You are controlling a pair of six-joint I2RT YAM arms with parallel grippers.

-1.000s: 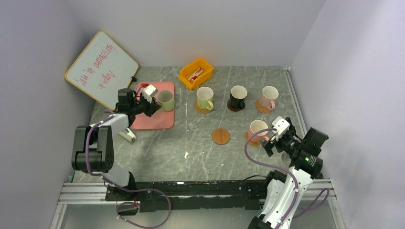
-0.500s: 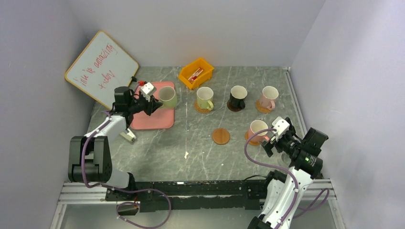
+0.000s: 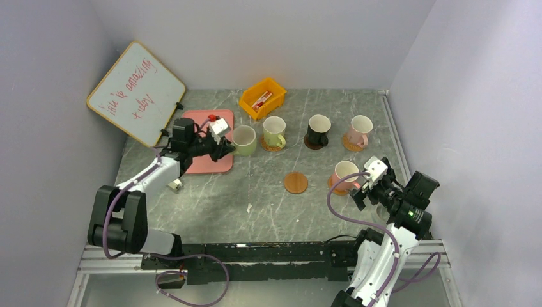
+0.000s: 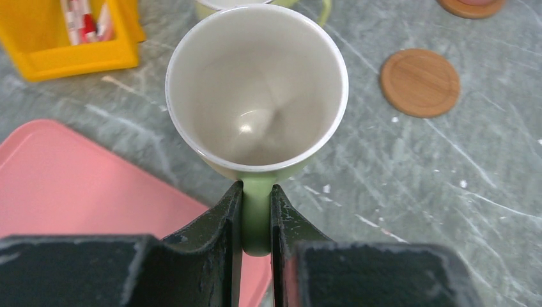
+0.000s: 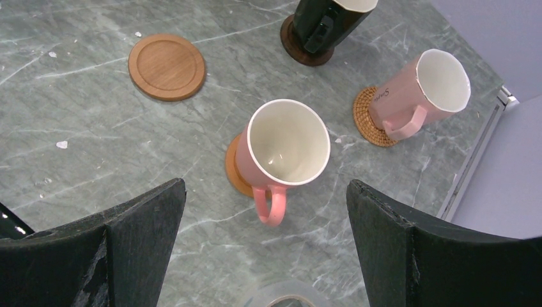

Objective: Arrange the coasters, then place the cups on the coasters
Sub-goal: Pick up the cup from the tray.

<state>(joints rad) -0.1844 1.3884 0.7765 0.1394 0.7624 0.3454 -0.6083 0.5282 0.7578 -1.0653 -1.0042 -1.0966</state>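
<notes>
left pincer (image 4: 257,195) pinching green cup (image 4: 255,96) handle | right pincer (image 5: 265,192) spread near pink cup (image 5: 281,144)

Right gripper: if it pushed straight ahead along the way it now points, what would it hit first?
Probably the nearer pink cup, which stands on an orange-brown coaster with its handle toward the open right gripper. It sits centred ahead between the jaws, though depth is hard to judge.

Cups (image 3: 275,131) and coasters (image 3: 295,182): five of each.
Two pale green cups (image 3: 243,139), two pink cups (image 3: 359,131) and one black cup (image 3: 317,130); two orange-brown coasters (image 5: 167,66), two woven tan coasters (image 5: 364,118), one dark brown coaster (image 5: 299,57); one pink tray (image 3: 214,165), one yellow bin (image 3: 248,102), one whiteboard (image 3: 136,93).
</notes>
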